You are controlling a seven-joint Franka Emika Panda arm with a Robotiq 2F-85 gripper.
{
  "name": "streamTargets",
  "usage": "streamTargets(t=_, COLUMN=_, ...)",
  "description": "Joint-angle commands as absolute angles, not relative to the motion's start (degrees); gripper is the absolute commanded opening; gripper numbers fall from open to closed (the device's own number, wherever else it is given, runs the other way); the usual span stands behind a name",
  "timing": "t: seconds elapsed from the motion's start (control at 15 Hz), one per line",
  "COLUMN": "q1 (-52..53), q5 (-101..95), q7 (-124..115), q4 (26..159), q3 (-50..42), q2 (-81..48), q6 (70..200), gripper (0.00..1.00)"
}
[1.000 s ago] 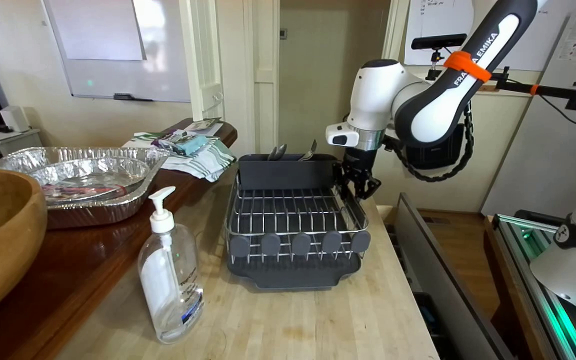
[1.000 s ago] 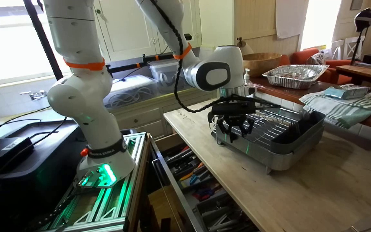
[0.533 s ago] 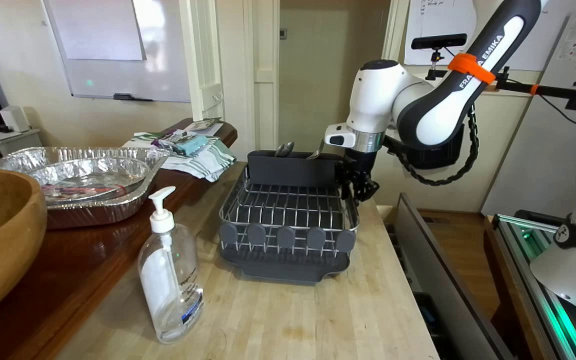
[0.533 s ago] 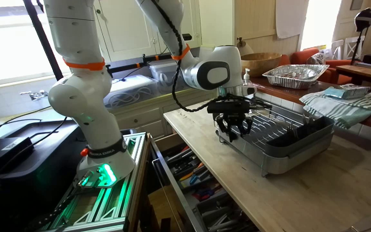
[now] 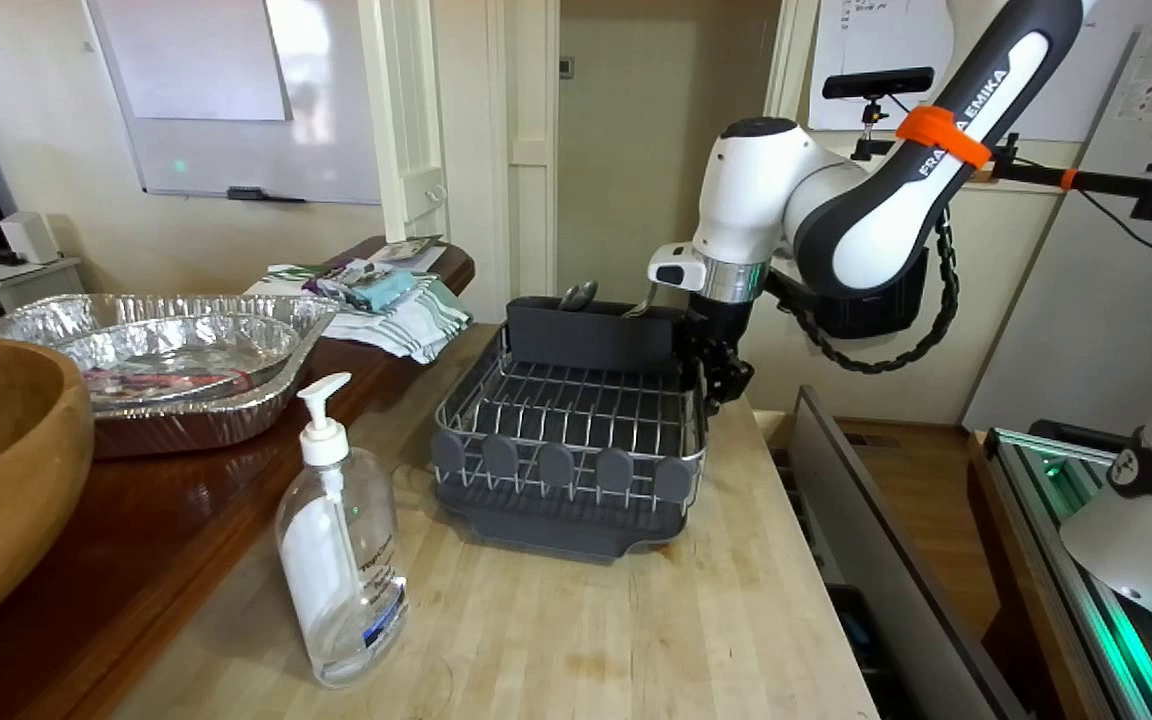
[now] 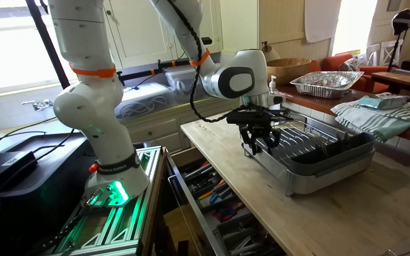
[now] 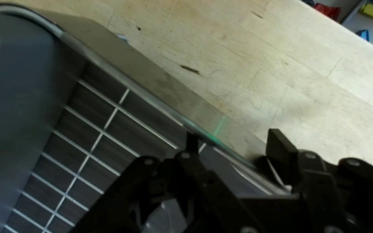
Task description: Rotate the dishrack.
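Grey rack [image 5: 571, 430] stands on the counter [image 5: 576, 640], beneath and to one side of the jaws, in an exterior view. In an exterior view, its bin [image 6: 304, 167] lies near the jaws. Wrist view: gripper [image 7: 233, 139] jaws parted astride the rim [image 7: 155, 99], one finger [image 7: 192, 142] inside. Judged: turning in hand, amount achieved not determinable; final angle unspecified; withdrawal outstanding.

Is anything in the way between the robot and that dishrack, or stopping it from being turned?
Nothing visible stands between the end effector and the dishrack: the open jaws straddle its side rim. The soap bottle stands to one side, apart from the rack; it might obstruct a swing that way.
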State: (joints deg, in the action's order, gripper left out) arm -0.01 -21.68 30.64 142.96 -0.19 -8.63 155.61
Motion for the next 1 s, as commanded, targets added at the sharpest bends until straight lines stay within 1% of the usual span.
streamTargets(t=0.0, q1=-0.35, q5=-22.81, q7=26.87, q4=143.52, q3=-0.67, q2=-7.33, q6=156.5, gripper=0.89)
streamTargets(t=0.07, q1=-0.4, q5=-23.05, q7=26.64, q4=143.72, q3=-0.77, q2=-6.93, q6=156.69, gripper=0.98)
streamTargets(t=0.13, q1=-0.45, q5=-23.06, q7=26.43, q4=143.9, q3=-0.8, q2=-6.55, q6=156.82, gripper=1.0)
streamTargets(t=0.4, q1=-0.45, q5=-22.1, q7=24.24, q4=144.81, q3=-0.82, q2=-4.13, q6=156.6, gripper=1.0)
streamTargets(t=0.93, q1=0.29, q5=-19.76, q7=2.59, q4=146.19, q3=-0.6, q2=2.07, q6=151.42, gripper=1.0)
